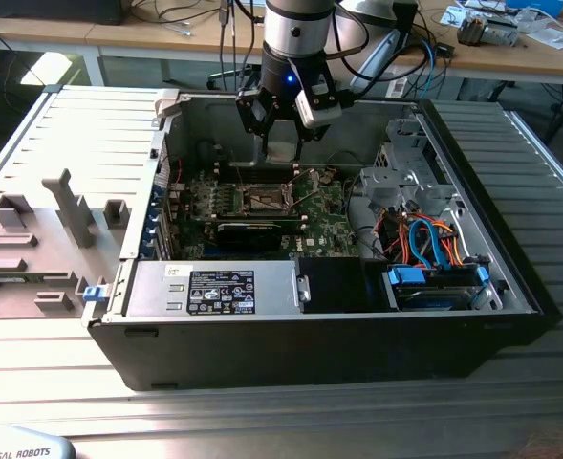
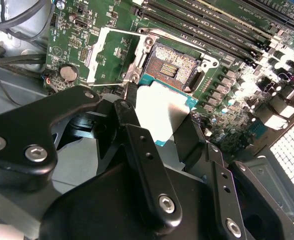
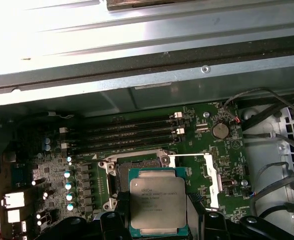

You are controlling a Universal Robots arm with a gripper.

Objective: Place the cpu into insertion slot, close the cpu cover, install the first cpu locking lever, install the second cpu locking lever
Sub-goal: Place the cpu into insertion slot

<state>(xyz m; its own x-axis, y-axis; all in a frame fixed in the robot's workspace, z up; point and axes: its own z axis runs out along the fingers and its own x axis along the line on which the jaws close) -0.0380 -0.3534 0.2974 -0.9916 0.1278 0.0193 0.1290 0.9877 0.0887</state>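
My gripper [image 1: 283, 134] hangs inside the open computer case, above the far part of the green motherboard [image 1: 329, 229]. It is shut on the cpu [image 3: 158, 205], a flat square chip with a silvery top, held level between the two black fingers [image 3: 112, 222]. In both wrist views the cpu [image 2: 161, 110] hovers beside and partly over the insertion slot [image 2: 174, 65], whose dark contact field lies bare. The insertion slot [image 1: 264, 199] also shows in the exterior view. The cpu cover [image 3: 194, 180], a thin silvery frame, lies flipped open to one side of the slot.
Long black memory slots [image 3: 132, 132] run beside the socket, and a coin battery [image 3: 220, 131] sits near the cover. A black card [image 1: 252, 232], the power supply [image 1: 214, 287] and a drive bay with blue and orange cables [image 1: 434, 249] fill the near side. Grey fixtures [image 1: 32, 239] stand outside.
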